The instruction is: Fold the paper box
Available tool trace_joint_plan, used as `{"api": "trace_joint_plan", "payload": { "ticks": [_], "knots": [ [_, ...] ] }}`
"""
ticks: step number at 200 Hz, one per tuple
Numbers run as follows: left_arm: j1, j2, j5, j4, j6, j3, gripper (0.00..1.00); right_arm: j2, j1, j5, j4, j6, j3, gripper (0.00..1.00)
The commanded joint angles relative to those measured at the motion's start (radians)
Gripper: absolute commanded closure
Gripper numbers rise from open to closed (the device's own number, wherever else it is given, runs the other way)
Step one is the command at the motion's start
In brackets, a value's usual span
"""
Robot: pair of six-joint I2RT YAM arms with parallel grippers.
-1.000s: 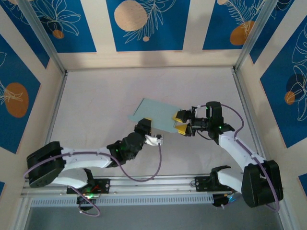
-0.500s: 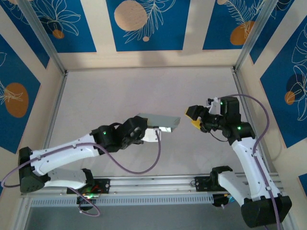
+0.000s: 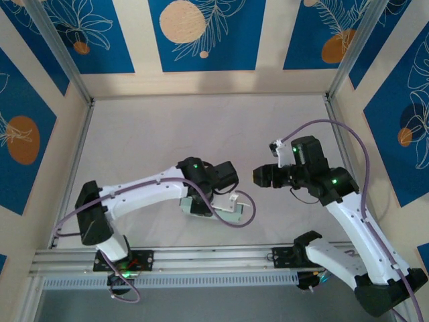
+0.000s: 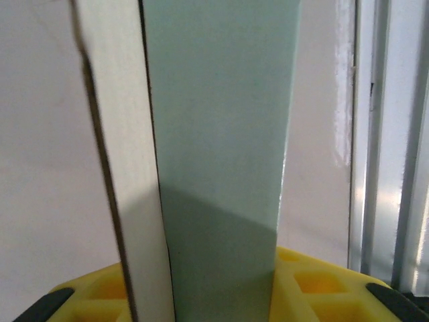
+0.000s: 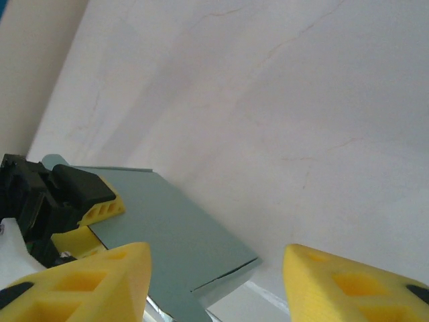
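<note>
Sticking up between the yellow fingers [image 4: 315,288] of the left gripper [image 4: 214,302], the paper box [image 4: 214,134] shows its green face, w/ a white face at 9 o'clock of it. The fingers are squeezed tight on its bottom edge, so the left gripper has it in a firm pinch. Seen from the top, the box is low over the table [image 3: 134,134], at approx. 6 o'clock from the table's middle. Can't tell if it touches the table. The right gripper [image 3: 260,176] is at 1 o'clock from the box & apart from it. Its fingers [image 5: 100,282] are part open w/ nothing in them. A metal rail [image 3: 214,258] runs along the near edge.
</note>
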Motion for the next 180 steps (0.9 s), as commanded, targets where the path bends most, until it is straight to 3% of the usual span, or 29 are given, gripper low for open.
{"api": "trace_joint_plan", "payload": {
  "ticks": [1,27,108,126,151,180],
  "knots": [
    [0.02,0.04,0.077,-0.034,0.004,0.03,0.65,0.022,0.007,0.004,-0.026,-0.079,0.003,0.45],
    [0.03,0.042,0.033,0.072,0.0,-0.027,0.58,0.015,0.006,-0.014,0.01,-0.04,-0.04,0.46],
    [-0.004,-0.187,-0.241,0.534,-0.046,-0.386,0.58,0.02,0.008,-0.082,0.094,0.083,-0.113,0.54],
    [-0.004,-0.234,-0.216,0.576,-0.039,-0.419,0.58,0.038,0.014,-0.141,0.118,0.083,-0.122,0.51],
    [0.018,-0.209,-0.178,0.561,-0.023,-0.394,0.54,0.044,0.029,-0.074,0.123,0.028,-0.125,0.47],
    [0.084,-0.151,0.006,0.478,-0.036,-0.315,0.57,0.018,0.069,0.065,0.132,-0.246,-0.119,0.47]
  ]
}}
